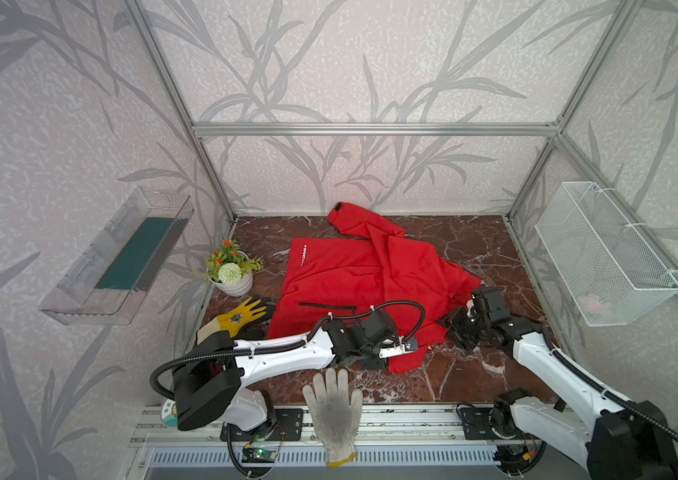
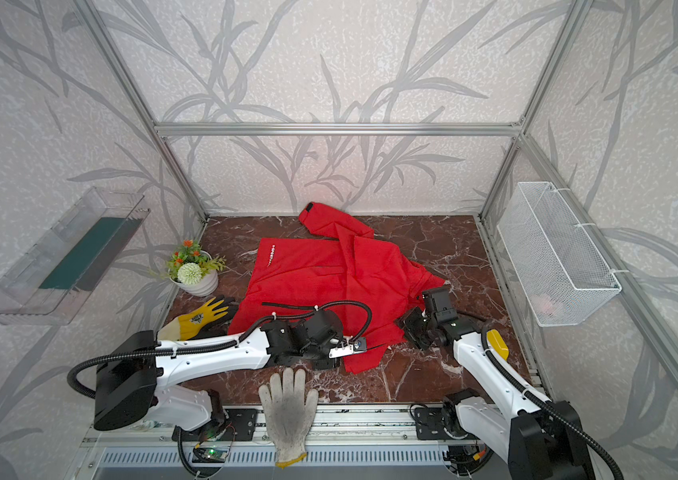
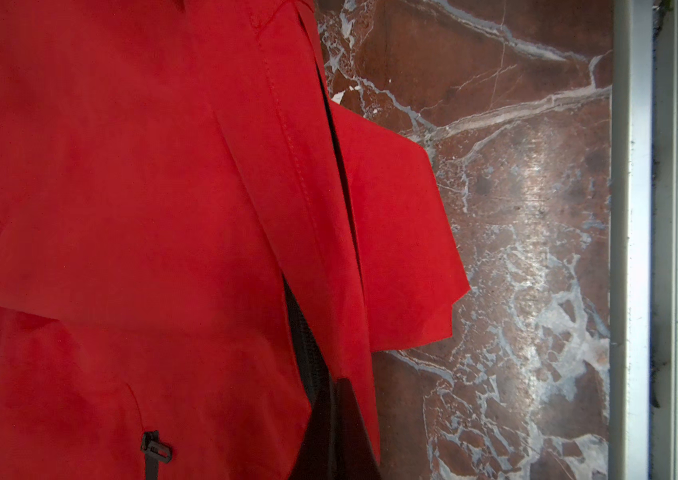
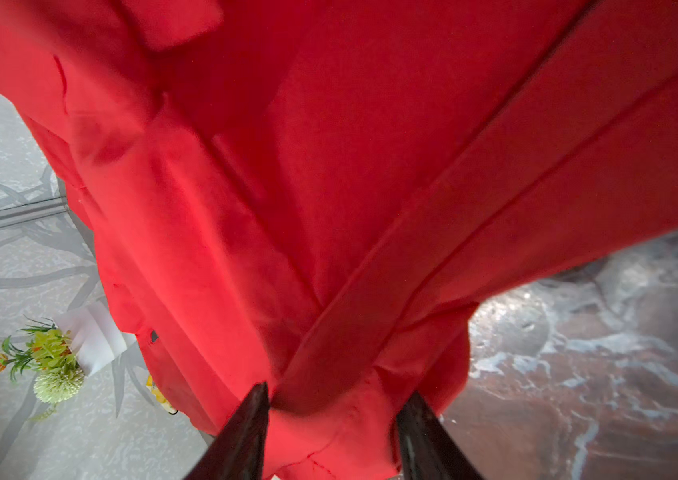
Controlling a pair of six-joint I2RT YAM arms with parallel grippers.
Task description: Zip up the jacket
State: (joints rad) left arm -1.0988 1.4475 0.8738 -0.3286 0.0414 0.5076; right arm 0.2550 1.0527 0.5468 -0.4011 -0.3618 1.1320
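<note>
Gripping, right fingers point(image 4: 245, 432): partly closed on a bunched fold of the jacket point(image 1: 349, 274). Both touch the red cloth, which fans out taut from between them.
Left fingers point(image 3: 333, 436): closed together at the jacket's front edge, where the red placket meets black mesh lining. I cannot tell whether cloth sits between them.
Jacket: spread across the middle of the desk point(image 1: 474, 374), with one sleeve folded over its body and a black-tabbed cuff point(image 1: 338, 206) at the far end.
Pocket zipper point(image 1: 327, 306): a black line on the jacket's front panel, just beside the left arm.
Desk: glossy red-brown marble pattern with pale veins.
Flower pot point(image 1: 232, 276): just beside the jacket, on the side with the white lettering point(image 1: 303, 255).
Yellow glove point(image 1: 241, 316): just beside the jacket's corner, below the pot in both top views.
White glove point(image 1: 335, 409): near the jacket's hem, lying over the desk's front edge.
Room: grey leaf-patterned walls in an aluminium frame. A wire basket point(image 1: 607, 253) and a clear tray point(image 1: 117, 257) hang on opposite walls, well apart from the jacket.
</note>
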